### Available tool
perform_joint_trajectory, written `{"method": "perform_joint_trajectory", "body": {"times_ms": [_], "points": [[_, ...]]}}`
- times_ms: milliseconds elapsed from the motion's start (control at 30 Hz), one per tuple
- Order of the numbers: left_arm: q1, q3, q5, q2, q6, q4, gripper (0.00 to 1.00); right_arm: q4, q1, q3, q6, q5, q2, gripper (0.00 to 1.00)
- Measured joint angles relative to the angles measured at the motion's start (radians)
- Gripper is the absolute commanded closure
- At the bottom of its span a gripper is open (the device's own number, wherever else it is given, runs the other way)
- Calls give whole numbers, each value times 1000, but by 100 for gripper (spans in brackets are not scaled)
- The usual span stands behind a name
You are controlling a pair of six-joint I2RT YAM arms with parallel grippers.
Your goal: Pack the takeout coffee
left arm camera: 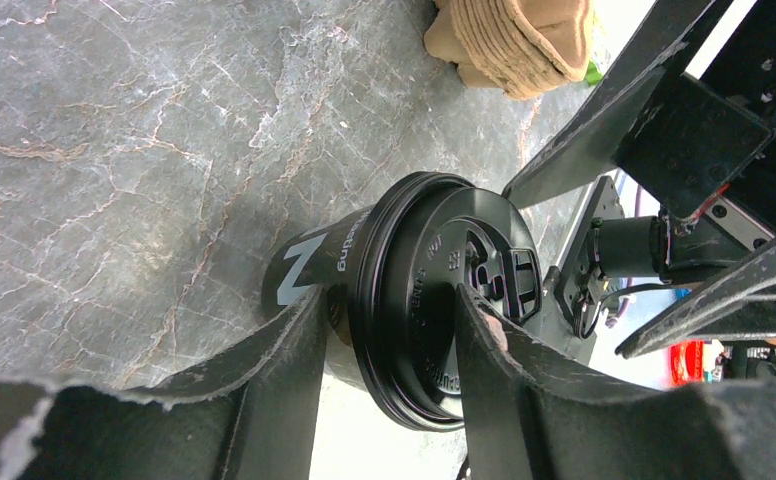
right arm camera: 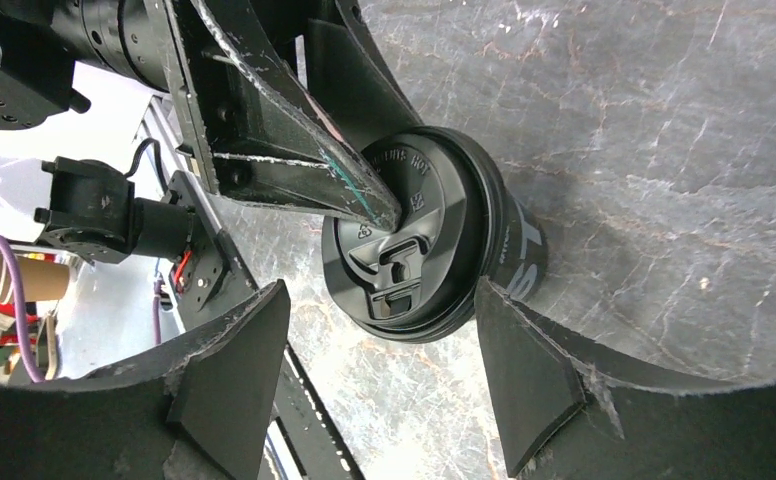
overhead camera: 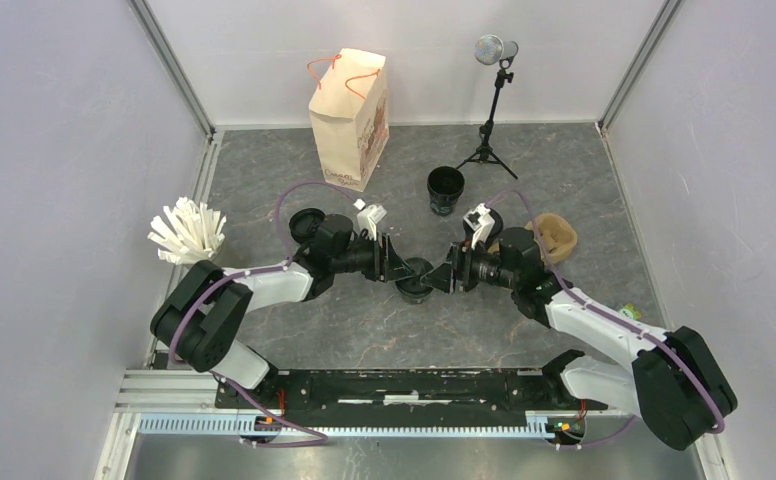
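Observation:
One takeout coffee, a black cup (overhead camera: 416, 278) with a black lid (right arm camera: 404, 255), stands on the grey marble table between both arms. My left gripper (overhead camera: 401, 270) is part open around the lid's rim. One finger is at the lid's top (left arm camera: 434, 300); the other lies by the cup wall (left arm camera: 329, 262) under the rim. My right gripper (overhead camera: 444, 277) faces it from the other side. It is open, with its fingers (right arm camera: 524, 370) wide on either side of the lid and apart from it. A second black cup (overhead camera: 445, 190) stands lidless farther back.
A beige paper bag (overhead camera: 349, 118) with orange handles stands at the back. A brown pulp carrier (overhead camera: 554, 235) lies behind the right arm. A loose black lid (overhead camera: 307, 222) lies by the left arm, white sticks (overhead camera: 186, 232) sit at the left, and a tripod (overhead camera: 489, 130) stands at the back right.

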Motion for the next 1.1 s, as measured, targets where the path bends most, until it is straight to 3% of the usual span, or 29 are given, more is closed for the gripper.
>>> {"method": "perform_joint_trajectory", "body": {"times_ms": [300, 467, 733, 967, 1100], "points": [[-8, 2, -11, 0, -6, 0, 46, 72, 24, -47, 121, 47, 58, 33], [-11, 4, -14, 5, -7, 0, 46, 119, 35, -67, 157, 45, 97, 47], [-13, 14, -2, 31, -18, 8, 51, 321, 37, -180, 204, 93, 92, 53], [-16, 18, 2, 48, -28, 31, 52, 514, 68, -264, 239, 161, 126, 51], [-15, 18, 8, 43, -26, 31, 49, 481, 71, -246, 230, 162, 104, 37]]}}
